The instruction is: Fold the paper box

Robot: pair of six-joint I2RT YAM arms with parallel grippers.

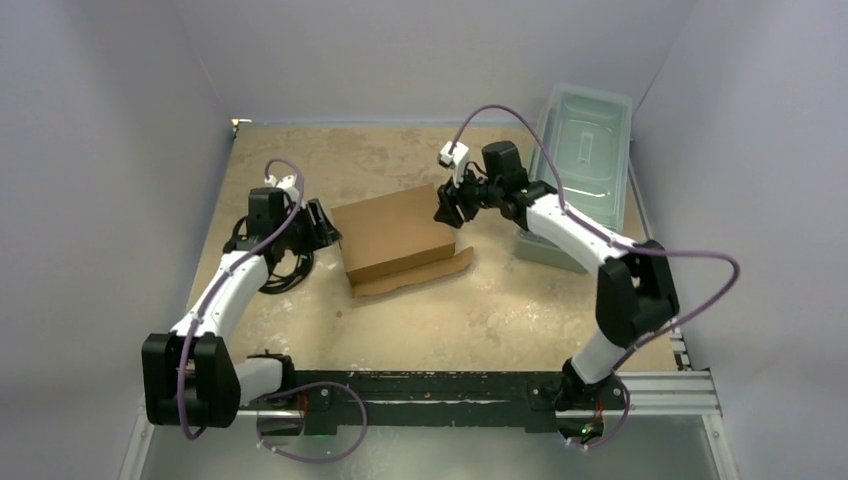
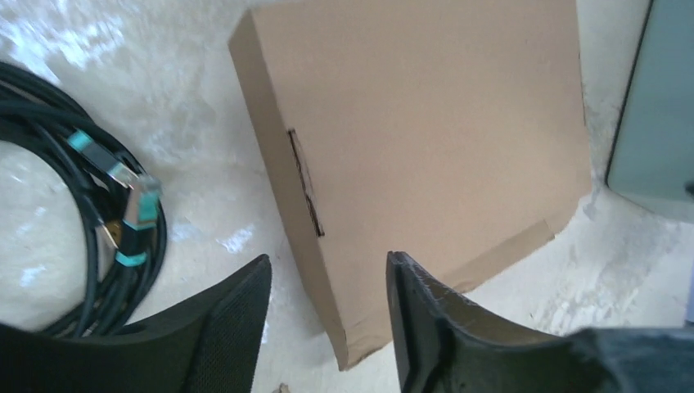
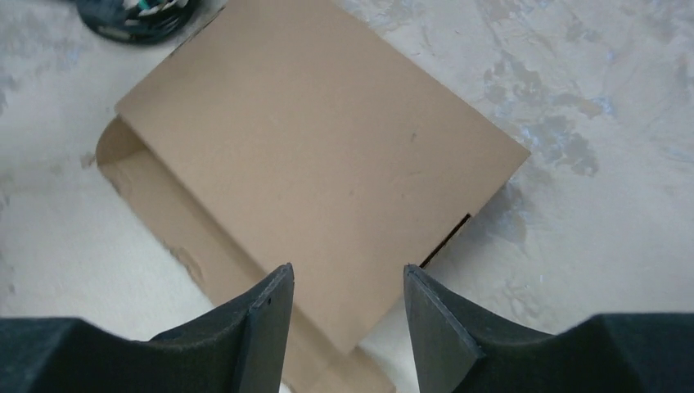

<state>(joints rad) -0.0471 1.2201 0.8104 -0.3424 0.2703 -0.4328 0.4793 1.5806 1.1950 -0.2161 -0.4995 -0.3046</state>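
The brown cardboard paper box (image 1: 392, 236) lies closed and flat-topped at the table's middle, with one flap (image 1: 415, 275) sticking out along its near side. My left gripper (image 1: 322, 226) is open and empty just off the box's left side; in the left wrist view (image 2: 327, 282) its jaws frame the box's near left corner (image 2: 425, 147). My right gripper (image 1: 446, 212) is open and empty over the box's right far corner; in the right wrist view (image 3: 348, 286) the lid (image 3: 319, 172) lies between and beyond its jaws.
A clear plastic lidded bin (image 1: 583, 165) stands at the right, close behind my right arm. A coil of black cable (image 2: 98, 213) lies on the table left of the box, beside my left gripper. Grey walls enclose the table on three sides.
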